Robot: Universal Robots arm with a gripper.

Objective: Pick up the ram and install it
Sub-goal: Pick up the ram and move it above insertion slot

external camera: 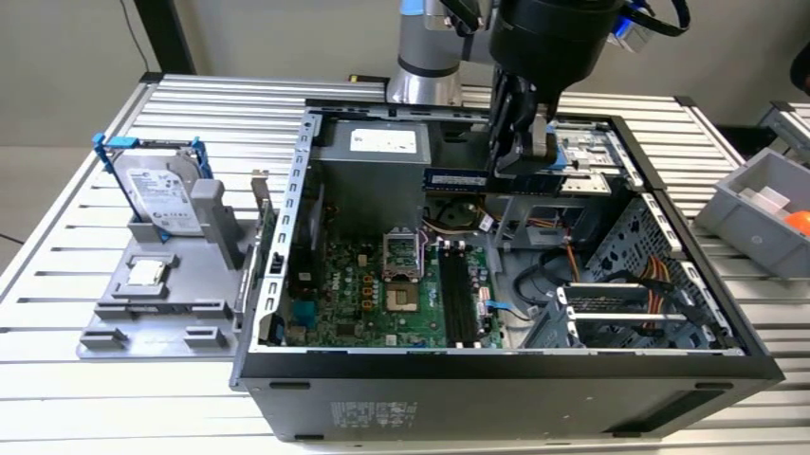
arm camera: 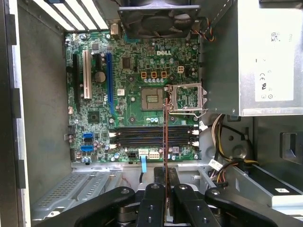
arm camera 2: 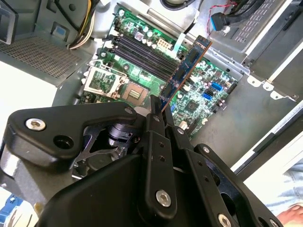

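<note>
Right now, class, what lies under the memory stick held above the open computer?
The green motherboard and its black memory slots. The memory stick hides a thin strip of them; the fingers cover its gripped end.

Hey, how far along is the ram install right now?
Pickup looks done: the hand is shut on the ram, held above the motherboard inside the open case. Installing is left: the memory slots are empty, and the ram isn't seated yet.

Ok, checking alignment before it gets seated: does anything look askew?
Yes. In the second wrist view, the ram held in the hand runs crosswise to the memory slots, not along them.
</note>
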